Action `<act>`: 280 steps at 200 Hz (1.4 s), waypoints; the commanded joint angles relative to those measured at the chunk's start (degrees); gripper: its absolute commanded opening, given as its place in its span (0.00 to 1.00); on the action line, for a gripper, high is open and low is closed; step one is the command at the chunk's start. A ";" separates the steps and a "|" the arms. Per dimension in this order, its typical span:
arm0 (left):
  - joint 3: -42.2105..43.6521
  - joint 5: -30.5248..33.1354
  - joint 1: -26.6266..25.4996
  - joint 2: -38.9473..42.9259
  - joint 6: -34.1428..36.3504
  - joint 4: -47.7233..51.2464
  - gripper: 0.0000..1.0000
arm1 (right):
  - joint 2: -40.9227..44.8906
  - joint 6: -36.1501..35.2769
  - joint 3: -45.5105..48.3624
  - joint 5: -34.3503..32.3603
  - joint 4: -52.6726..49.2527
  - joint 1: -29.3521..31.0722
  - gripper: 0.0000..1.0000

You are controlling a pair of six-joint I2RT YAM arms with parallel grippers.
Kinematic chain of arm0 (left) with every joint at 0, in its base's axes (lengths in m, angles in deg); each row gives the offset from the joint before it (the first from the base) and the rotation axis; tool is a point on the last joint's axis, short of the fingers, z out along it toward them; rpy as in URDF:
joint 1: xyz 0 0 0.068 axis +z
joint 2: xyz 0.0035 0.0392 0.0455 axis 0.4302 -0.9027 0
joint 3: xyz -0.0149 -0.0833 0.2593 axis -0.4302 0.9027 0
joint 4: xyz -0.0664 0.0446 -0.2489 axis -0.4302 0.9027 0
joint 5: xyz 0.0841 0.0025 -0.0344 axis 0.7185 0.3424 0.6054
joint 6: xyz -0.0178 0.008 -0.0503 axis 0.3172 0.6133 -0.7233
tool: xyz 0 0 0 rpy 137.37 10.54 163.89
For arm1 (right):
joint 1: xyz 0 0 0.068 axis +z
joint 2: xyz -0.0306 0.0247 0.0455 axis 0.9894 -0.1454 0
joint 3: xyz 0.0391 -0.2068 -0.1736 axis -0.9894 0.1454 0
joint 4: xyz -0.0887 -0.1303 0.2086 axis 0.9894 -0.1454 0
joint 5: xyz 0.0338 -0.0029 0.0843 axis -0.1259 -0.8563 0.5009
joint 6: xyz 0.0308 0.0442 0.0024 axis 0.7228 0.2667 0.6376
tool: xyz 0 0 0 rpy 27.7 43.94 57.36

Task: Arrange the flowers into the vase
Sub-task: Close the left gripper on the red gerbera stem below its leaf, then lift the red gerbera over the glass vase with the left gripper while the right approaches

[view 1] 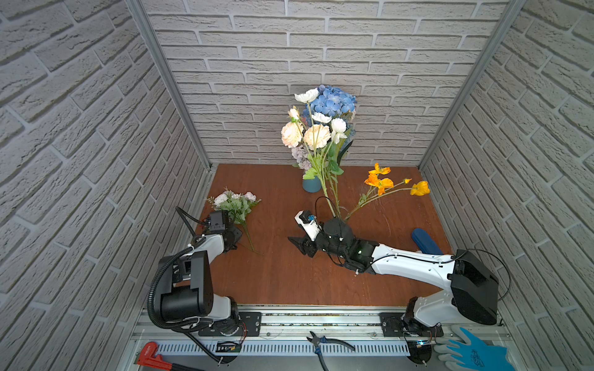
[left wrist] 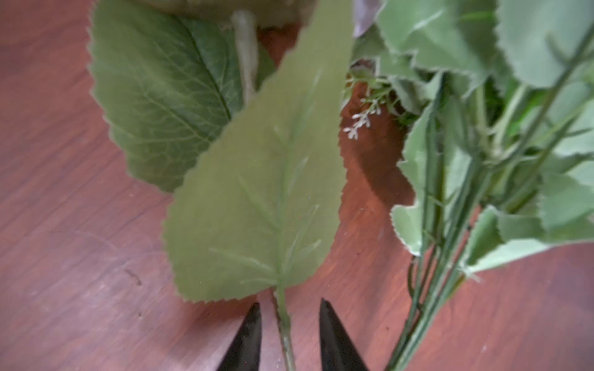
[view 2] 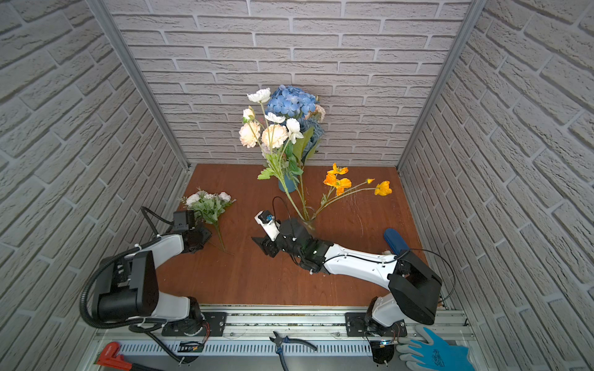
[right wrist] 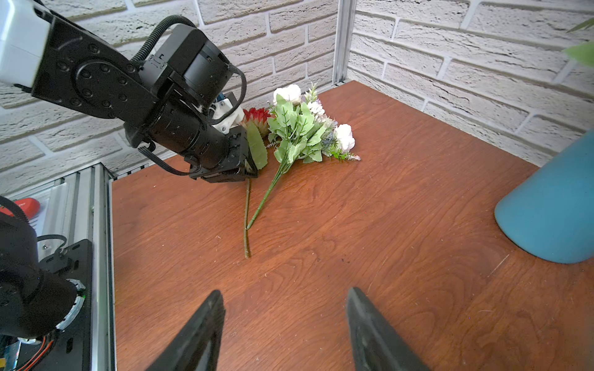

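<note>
Brick-patterned walls [view 1: 321, 48] enclose a reddish wooden tabletop [view 1: 283, 282]. At the left, the left gripper [left wrist: 289, 305] straddles the red daisy's stem [left wrist: 287, 334], its jaws narrow with a gap showing on each side, so nothing is pinched yet. A small white bunch [view 1: 236, 200] lies just beside it. Mid-table, the right gripper [view 1: 297, 244] hangs empty with its jaws apart. Behind it stand the blue vase [view 1: 311, 185], the blue hydrangea [view 1: 334, 101] and a peach-and-white bunch [view 1: 316, 135]. Orange poppies [view 1: 379, 183] lean right.

The thin stem could slip as the jaws close, or the lift could snag the neighbouring bunch. Print on the blue glove [view 1: 475, 350] and the red wrench [view 1: 149, 353] is too small to read.
</note>
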 commanded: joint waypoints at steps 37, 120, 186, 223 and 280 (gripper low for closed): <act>-0.90 5.33 -0.82 -3.49 0.95 -0.64 0.14 | 1.48 -0.36 0.33 -1.11 1.80 0.30 0.63; -0.61 9.07 -0.71 6.74 1.10 3.89 0.00 | 2.68 -0.76 0.99 -1.94 1.30 0.26 1.00; -4.95 13.00 -0.12 24.60 7.23 11.07 0.00 | 3.82 -0.91 0.01 -1.37 -2.30 0.27 1.00; -10.42 10.39 -0.38 29.31 12.23 11.16 0.00 | 5.67 -1.16 0.20 -0.17 -4.96 0.26 1.00; -11.40 -0.50 -9.29 36.86 11.33 -1.63 0.00 | 9.23 0.32 3.56 -1.07 -10.94 0.21 0.99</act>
